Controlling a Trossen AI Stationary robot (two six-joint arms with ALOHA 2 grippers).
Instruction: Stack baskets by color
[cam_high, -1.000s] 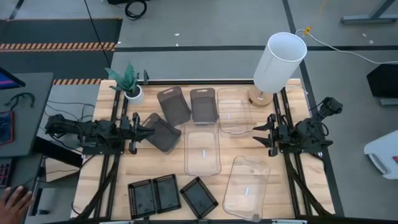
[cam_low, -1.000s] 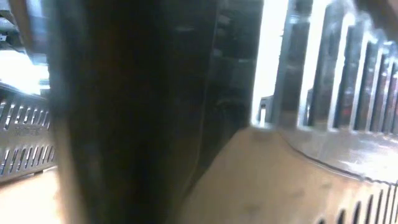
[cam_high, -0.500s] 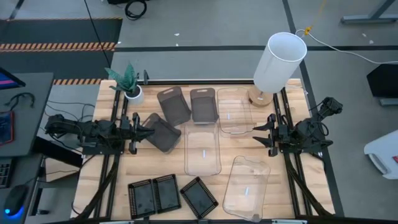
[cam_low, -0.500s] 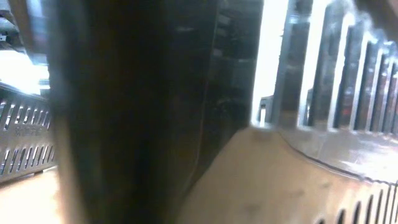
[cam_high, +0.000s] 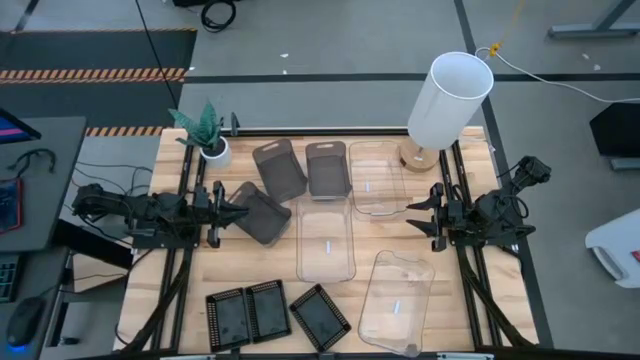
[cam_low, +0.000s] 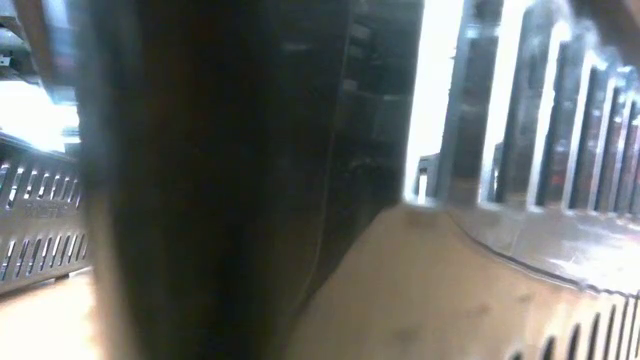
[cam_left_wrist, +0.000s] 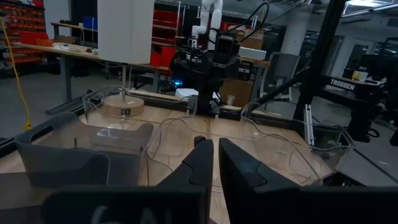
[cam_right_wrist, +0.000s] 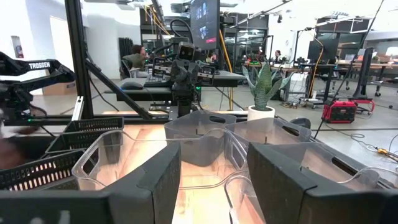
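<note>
In the high view, three smoky grey baskets rest on the wooden table: two at the far middle (cam_high: 278, 168) (cam_high: 326, 168), and one (cam_high: 262, 212) just in front of my left gripper (cam_high: 232, 210). Three clear baskets (cam_high: 377, 177) (cam_high: 326, 243) (cam_high: 397, 300) lie centre and right. Three flat black mesh baskets (cam_high: 228, 318) (cam_high: 268, 310) (cam_high: 320, 316) sit at the near edge. My left gripper (cam_left_wrist: 214, 144) is level at the table's left, shut with nothing between its fingers. My right gripper (cam_high: 432, 212) (cam_right_wrist: 214, 180) is level at the table's right, open on nothing.
A tall white cylinder (cam_high: 450, 100) on a wooden base stands at the far right, and a small potted plant (cam_high: 207, 135) at the far left. A dark basket wall (cam_low: 220, 180) close to the lens blocks most of the low view. Bare wood (cam_high: 480, 290) shows along the table's right side.
Both arms have kept still. A person's hand beside the desk left of the table has drawn out of view.
</note>
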